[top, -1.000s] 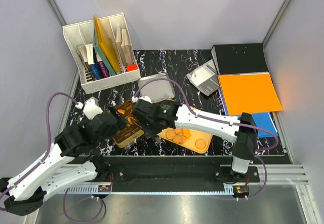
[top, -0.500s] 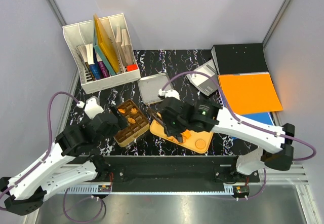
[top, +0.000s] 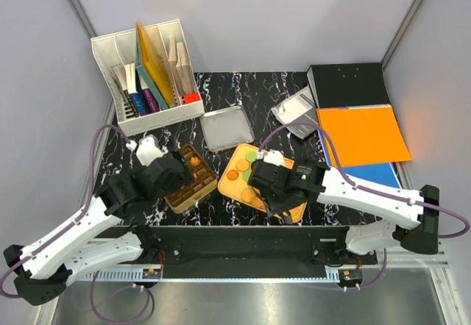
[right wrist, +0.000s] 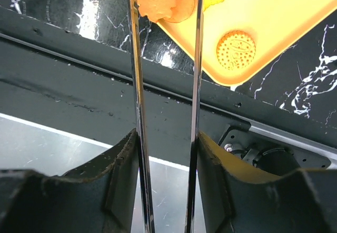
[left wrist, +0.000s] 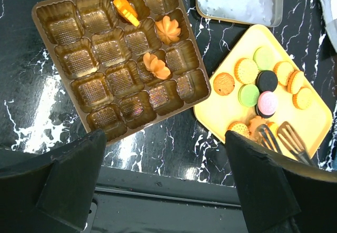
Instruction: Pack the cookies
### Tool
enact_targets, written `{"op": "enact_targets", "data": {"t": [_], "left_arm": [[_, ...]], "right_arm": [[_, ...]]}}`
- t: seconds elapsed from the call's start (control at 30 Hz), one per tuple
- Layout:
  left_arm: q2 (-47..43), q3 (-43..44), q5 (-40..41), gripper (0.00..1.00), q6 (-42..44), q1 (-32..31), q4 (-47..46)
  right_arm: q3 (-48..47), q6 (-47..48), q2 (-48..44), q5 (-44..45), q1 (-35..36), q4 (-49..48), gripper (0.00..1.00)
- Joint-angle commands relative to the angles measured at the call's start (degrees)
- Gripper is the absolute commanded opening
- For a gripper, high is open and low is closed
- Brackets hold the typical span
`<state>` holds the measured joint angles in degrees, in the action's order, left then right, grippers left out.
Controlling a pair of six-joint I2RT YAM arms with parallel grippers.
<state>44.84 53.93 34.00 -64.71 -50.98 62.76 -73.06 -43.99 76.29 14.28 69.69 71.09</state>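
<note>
Picking step. My right gripper (right wrist: 166,138) holds tongs (right wrist: 163,59), tips spread around a flower cookie (right wrist: 156,0) on the yellow plate (right wrist: 274,6). Next: squeeze, carry to brown tray (left wrist: 100,93). Left gripper: fingers apart, empty.

No legible text, labels, brands or numbers in any view. The round tan dotted biscuit (right wrist: 236,49) on the yellow plastic tray (right wrist: 295,17) carries an embossed mark at its centre, too small to read.
</note>
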Motion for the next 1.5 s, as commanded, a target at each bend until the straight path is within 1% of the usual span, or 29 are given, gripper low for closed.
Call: {"op": "enact_targets", "data": {"t": [0.0, 0.37, 0.77, 0.97, 1.27, 1.47], "left_arm": [[1.3, 1.1, -1.6, 0.99, 1.8, 0.3, -4.0], [2.8, 0.3, -2.4, 0.99, 1.5, 0.3, -6.0], [2.5, -0.8, -3.0, 0.99, 0.5, 0.3, -6.1], [2.7, -1.0, -3.1, 0.99, 0.4, 0.3, -6.1], [2.6, -1.0, -3.2, 0.99, 0.3, 0.3, -6.1], [2.1, -1.0, -3.0, 0.99, 0.2, 0.3, -6.0]], "right_arm": [[-0.6, -2.2, -3.3, 0.2, -0.1, 1.6, 0.52], [0.3, -3.1, -4.0, -5.0, 1.7, 1.9, 0.52], [4.8, -2.8, -3.3, -6.7, 2.2, -0.2, 0.53], [5.0, -2.1, -2.3, -7.7, 2.2, -2.3, 0.53], [2.4, 0.2, 0.6, -6.7, 2.3, -3.2, 0.46], [0.6, 0.2, 0.0, -5.1, 2.2, -2.5, 0.38]]}}
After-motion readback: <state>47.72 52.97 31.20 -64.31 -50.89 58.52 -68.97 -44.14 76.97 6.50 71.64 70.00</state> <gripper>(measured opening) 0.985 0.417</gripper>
